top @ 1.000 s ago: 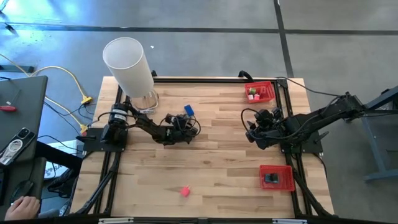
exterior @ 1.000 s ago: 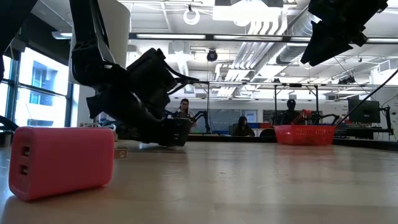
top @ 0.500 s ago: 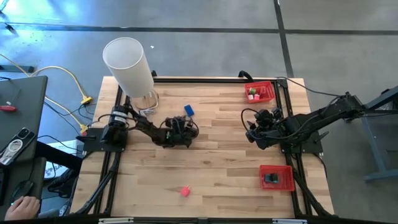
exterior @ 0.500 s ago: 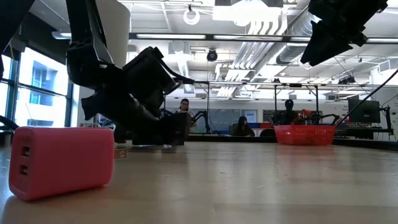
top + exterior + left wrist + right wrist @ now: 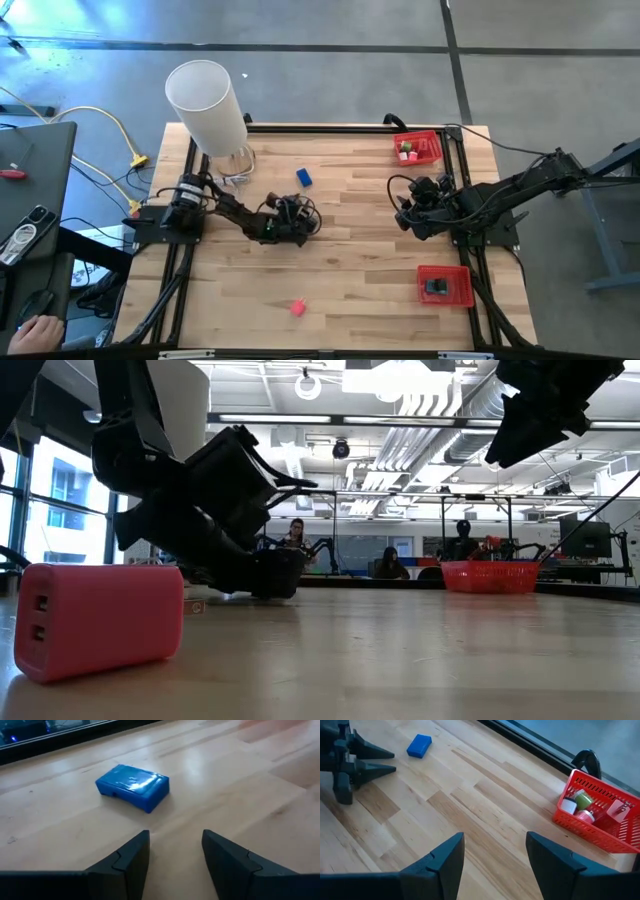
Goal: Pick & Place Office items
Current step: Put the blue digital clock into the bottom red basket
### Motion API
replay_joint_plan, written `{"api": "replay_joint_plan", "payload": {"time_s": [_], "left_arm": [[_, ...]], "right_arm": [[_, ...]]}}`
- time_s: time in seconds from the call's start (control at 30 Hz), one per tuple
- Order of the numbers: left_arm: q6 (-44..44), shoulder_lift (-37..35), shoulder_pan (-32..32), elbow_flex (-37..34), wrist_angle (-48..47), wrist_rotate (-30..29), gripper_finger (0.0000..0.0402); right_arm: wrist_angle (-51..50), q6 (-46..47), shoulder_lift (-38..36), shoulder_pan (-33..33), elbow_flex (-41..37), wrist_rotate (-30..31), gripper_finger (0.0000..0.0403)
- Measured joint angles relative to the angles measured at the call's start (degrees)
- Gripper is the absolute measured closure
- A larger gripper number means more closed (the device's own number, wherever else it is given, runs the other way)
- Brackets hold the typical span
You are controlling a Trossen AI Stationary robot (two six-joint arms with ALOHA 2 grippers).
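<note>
A pale wooden table (image 5: 340, 260) in a black frame is set on a grey floor, with a bright open office seen beyond its far edge in the low view. The left gripper (image 5: 172, 852) is held low over the boards, its fingers spread with nothing between them and aimed at the blue block (image 5: 133, 786), which lies flat just ahead of the tips and apart from them; this line-up suggests that the block is the piece about to be picked. The right gripper (image 5: 492, 857) is parked above the table's right half, its fingers likewise spread and empty, apparently waiting. A red tray (image 5: 418, 148) at the far right corner is already loaded with small green, red and white pieces, and a second red tray (image 5: 445, 287) near the front right holds a dark item, so both seem to serve as drop-off places. A pink block (image 5: 298, 307) is left alone near the front edge, well apart from both arms, and a tall white cylinder (image 5: 207, 105) stands at the far left corner.
</note>
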Motion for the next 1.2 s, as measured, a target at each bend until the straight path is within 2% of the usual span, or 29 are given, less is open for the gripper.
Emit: {"api": "replay_joint_plan", "payload": {"time_s": [0.07, 0.17, 0.37, 0.57, 0.73, 0.97, 1.2], "left_arm": [[0.43, -0.54, -0.49, -0.02, -0.09, 1.27, 0.0223], [6.12, -1.78, -0.63, -0.07, -0.39, 5.40, 0.0223], [22.44, -6.78, -0.67, 0.11, -2.49, 21.00, 0.0223], [22.84, -11.40, 1.33, 0.15, -10.60, 30.67, 0.0223], [20.10, -11.78, 1.98, 0.09, -11.17, 31.28, 0.0222], [22.56, -11.76, 1.72, 0.08, -11.03, 30.23, 0.0215], [20.07, -11.78, 1.79, 0.00, -11.01, 29.21, 0.0150]], "right_arm": [[0.00, 0.00, 0.00, 0.00, 0.00, 0.00, 0.0202], [0.00, 0.00, 0.00, 0.00, 0.00, -0.02, 0.0202], [0.00, 0.00, 0.00, 0.00, 0.00, 0.00, 0.0202], [0.00, 0.00, 0.00, 0.00, 0.02, 0.00, 0.0202], [0.00, 0.00, 0.00, 0.00, 0.00, 0.00, 0.0202], [0.00, 0.00, 0.00, -0.01, 0.00, 0.00, 0.0202], [0.00, 0.00, 0.00, 0.00, 0.00, 0.00, 0.0202]]}}
